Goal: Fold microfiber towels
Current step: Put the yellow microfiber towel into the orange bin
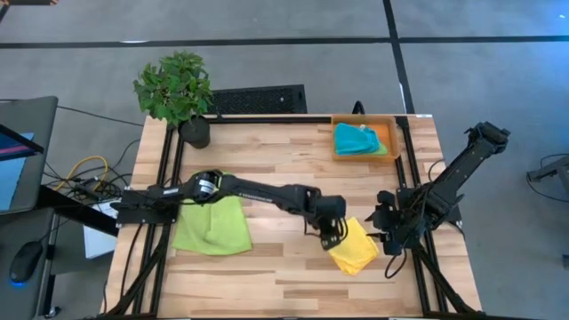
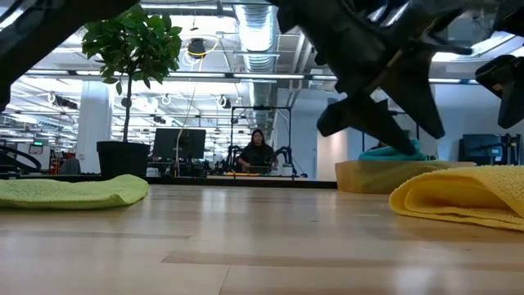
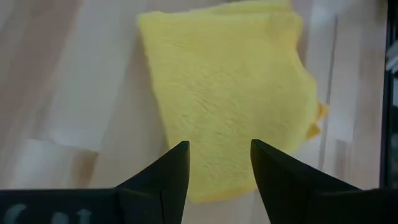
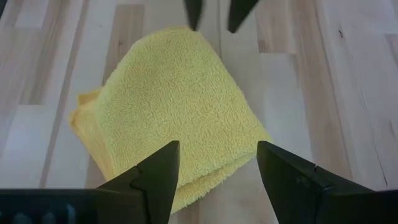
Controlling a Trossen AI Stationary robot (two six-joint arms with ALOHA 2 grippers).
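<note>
Two grippers sit over one cloth right now: I have the left gripper [image 1: 333, 233] at the yellow towel's [image 1: 353, 246] left edge in the lower right of the high view, and the right gripper [image 1: 388, 228] just off its right edge. Both have their jaws apart and hold nothing; each wrist view shows the yellow cloth lying free beyond its fingers. That towel is already doubled into a compact packet on the table [image 1: 276, 169], its layers stacked along one side, so I judge the arms are placed either to square it up or to leave it. A lime towel [image 1: 212, 224] lies spread flat at lower left under the left arm's forearm, not yet folded, likely my next piece. At upper right, the orange tray [image 1: 391, 133] holds a teal towel [image 1: 354, 139] with a bit of green cloth [image 1: 377, 149] at its lower edge, which looks like the place for finished pieces. I see a potted plant [image 1: 178, 93] at upper left, well clear of the work.
</note>
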